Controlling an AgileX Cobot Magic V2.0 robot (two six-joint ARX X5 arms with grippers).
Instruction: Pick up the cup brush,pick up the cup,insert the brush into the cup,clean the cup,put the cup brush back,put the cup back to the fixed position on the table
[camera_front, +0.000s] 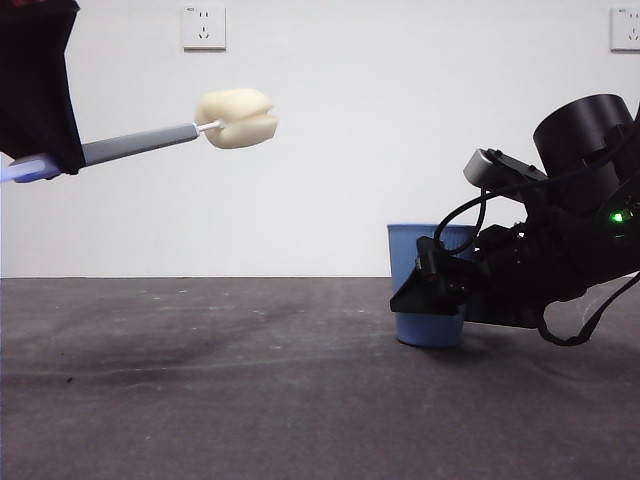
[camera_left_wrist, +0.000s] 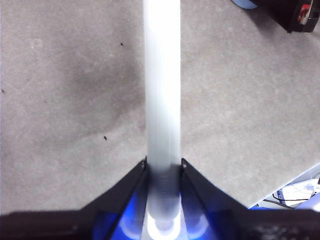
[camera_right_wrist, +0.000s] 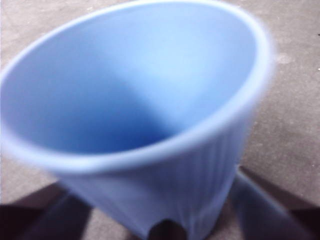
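Front view: cup brush (camera_front: 150, 142) gripped aloft in left hand (camera_left_wrist: 163, 167), right hand (camera_front: 432, 285) seemingly around cup (camera_front: 415, 250).

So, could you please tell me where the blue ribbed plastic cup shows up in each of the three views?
Front view: the blue ribbed plastic cup stands on the dark table at right, the right gripper around it.
Left wrist view: only a blue sliver at the top edge.
Right wrist view: the cup fills the picture, its opening in full view.
Shared landmark: the table.
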